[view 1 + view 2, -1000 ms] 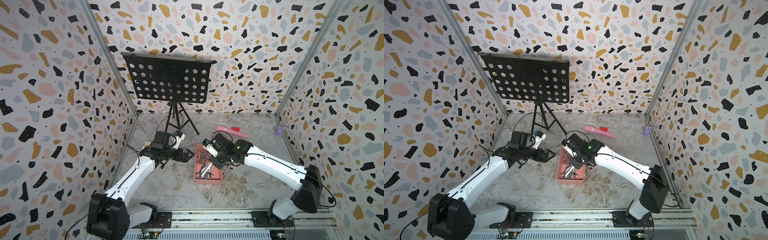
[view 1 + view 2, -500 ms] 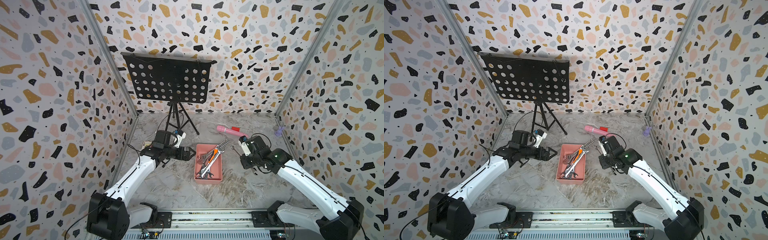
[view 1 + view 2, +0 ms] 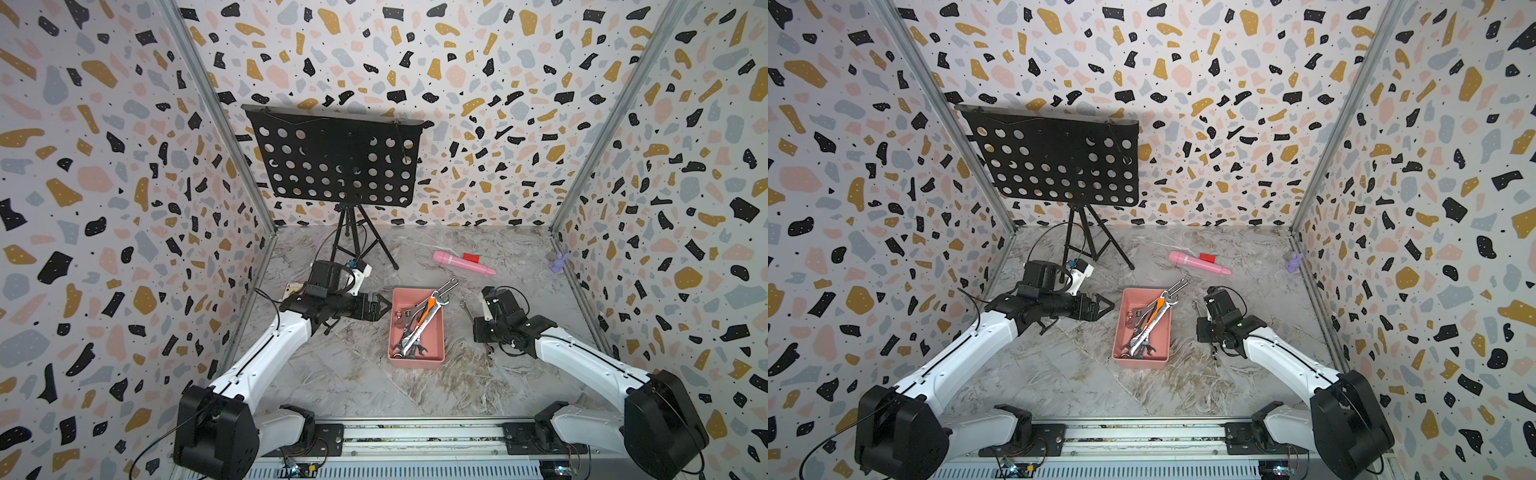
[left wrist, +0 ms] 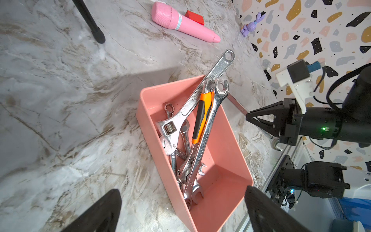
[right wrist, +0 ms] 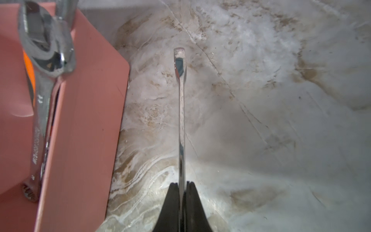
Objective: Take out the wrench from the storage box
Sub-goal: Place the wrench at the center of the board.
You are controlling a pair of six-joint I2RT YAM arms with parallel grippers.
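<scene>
Wrench (image 5: 181, 112), slim and edge-on, is pinched between the fingers of the right gripper (image 5: 182, 183). It is out of the box (image 3: 415, 362), just beside it and low over the table (image 3: 353, 374). The right arm reaches in low, elbow bent. Left gripper (image 3: 384, 306) hovers level at the box's other side, jaws wide, holding nothing.

In both top views we see bright, even light with only faint shadows, sharp detail, and walls (image 3: 104, 208) that bend near the picture edges. Ahead of the left gripper (image 4: 182, 190) a soft grey shadow lies across the floor (image 4: 60, 120), and the steel tools (image 4: 174, 124) glare. Beside the right gripper (image 5: 182, 183) the storage box (image 5: 84, 120) is blurred; the wrench (image 5: 181, 120) it holds mirrors white light.
</scene>
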